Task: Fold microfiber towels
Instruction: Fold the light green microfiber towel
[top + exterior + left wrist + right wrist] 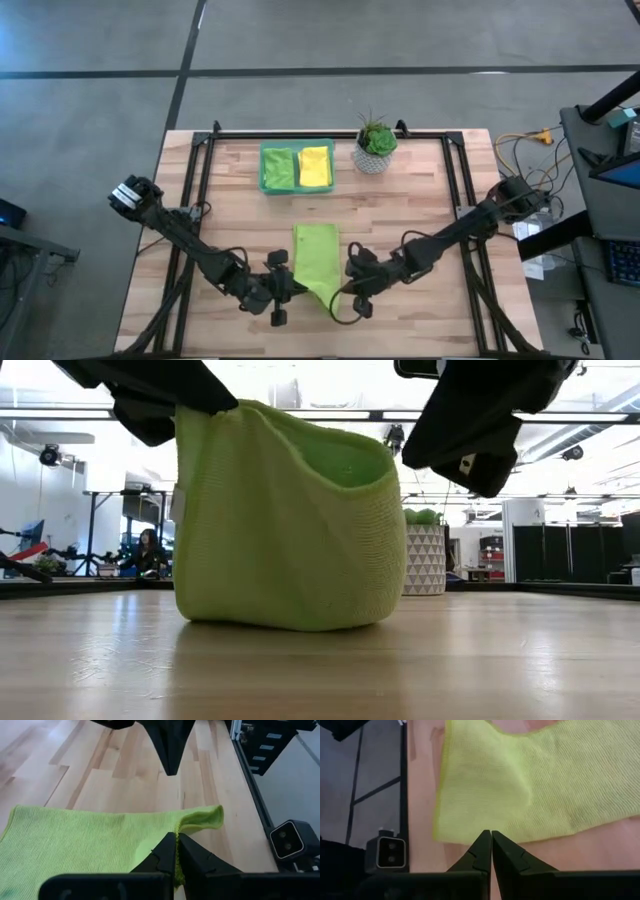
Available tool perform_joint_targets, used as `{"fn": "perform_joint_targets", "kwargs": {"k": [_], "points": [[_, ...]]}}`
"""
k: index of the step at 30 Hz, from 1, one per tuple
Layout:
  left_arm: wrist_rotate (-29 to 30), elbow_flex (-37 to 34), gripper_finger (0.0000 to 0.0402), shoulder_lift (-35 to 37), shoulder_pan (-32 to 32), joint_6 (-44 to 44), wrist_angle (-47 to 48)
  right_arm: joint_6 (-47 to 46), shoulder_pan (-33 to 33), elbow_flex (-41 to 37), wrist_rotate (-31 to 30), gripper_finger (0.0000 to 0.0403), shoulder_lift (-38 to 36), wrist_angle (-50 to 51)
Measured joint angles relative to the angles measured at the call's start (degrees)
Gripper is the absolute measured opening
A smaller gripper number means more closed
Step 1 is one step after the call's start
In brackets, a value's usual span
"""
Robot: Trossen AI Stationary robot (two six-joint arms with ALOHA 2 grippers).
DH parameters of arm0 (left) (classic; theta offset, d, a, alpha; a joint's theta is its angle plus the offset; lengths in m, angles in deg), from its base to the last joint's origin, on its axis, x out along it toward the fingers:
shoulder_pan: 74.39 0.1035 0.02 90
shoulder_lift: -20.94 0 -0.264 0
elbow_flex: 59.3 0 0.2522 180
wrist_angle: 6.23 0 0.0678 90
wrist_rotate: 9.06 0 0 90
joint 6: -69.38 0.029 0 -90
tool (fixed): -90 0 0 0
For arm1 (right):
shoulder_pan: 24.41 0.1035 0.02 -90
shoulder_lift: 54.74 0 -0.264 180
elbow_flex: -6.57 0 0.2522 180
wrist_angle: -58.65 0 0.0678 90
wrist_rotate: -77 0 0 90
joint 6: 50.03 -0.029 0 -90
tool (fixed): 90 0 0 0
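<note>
My left gripper [176, 851] pinches the lime towel [316, 256] edge, lifting it. My right gripper [491, 847] hangs closed, empty, beside the towel.

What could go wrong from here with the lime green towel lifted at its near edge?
1. The right gripper has its jaws shut on only the very rim of the lime green towel; that corner may slip out mid-fold.
2. The left gripper holds its corner up, and the low view shows the cloth sagging into a pouch, so the fold could land bunched or skewed.
3. Both grippers sit close together, so they may bump.
</note>
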Motion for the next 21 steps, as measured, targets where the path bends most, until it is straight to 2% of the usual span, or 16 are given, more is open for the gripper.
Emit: {"fn": "perform_joint_targets", "kwargs": {"k": [10, 21], "points": [[0.1, 0.0, 0.0000, -0.1, 0.0, 0.0, 0.0, 0.1, 0.1, 0.2, -0.5, 0.0028, 0.0, -0.6], [-0.2, 0.0, 0.0000, -0.1, 0.0, 0.0, 0.0, 1.8, 0.3, 0.2, -1.4, 0.0029, 0.0, -0.8]]}}
